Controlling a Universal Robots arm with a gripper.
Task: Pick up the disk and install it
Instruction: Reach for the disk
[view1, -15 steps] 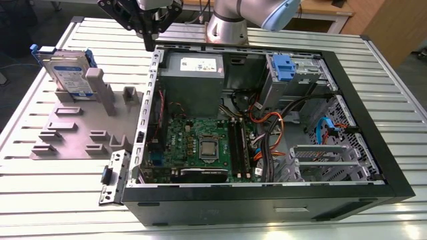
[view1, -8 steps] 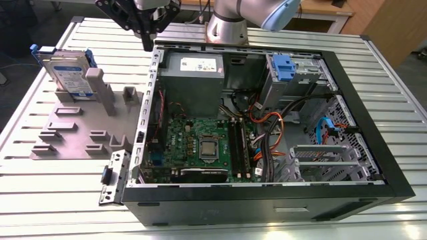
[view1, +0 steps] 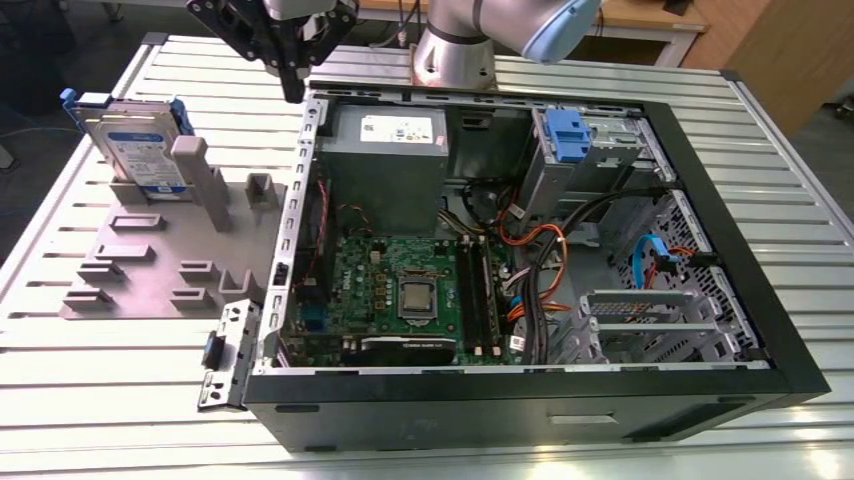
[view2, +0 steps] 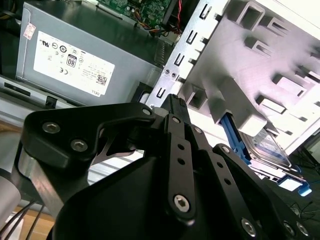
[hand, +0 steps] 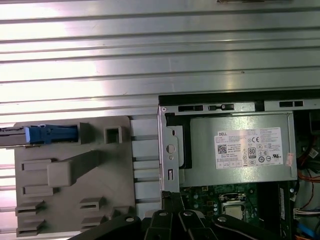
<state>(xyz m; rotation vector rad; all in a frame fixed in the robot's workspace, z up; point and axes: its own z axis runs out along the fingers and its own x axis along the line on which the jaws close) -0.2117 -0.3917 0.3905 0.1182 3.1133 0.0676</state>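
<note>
**A:** where's the disk (view1: 134, 150) vs the pincer (view1: 291, 92)?

**B:** well off to the exterior view's left, standing on edge in the grey holder (view1: 160, 260). Pincer's pinched closed, empty, over the case (view1: 310, 150) corner.

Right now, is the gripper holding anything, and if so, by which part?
Nothing is held. The gripper is shut on nothing; the disk stands apart in the grey holder.

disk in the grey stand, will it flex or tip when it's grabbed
Probably stiff: the disk is a flat metal-looking slab in a blue frame. Likely dense and heavy for its size. It stands on edge in the grey stand, so a sideways push might tip it.
</note>
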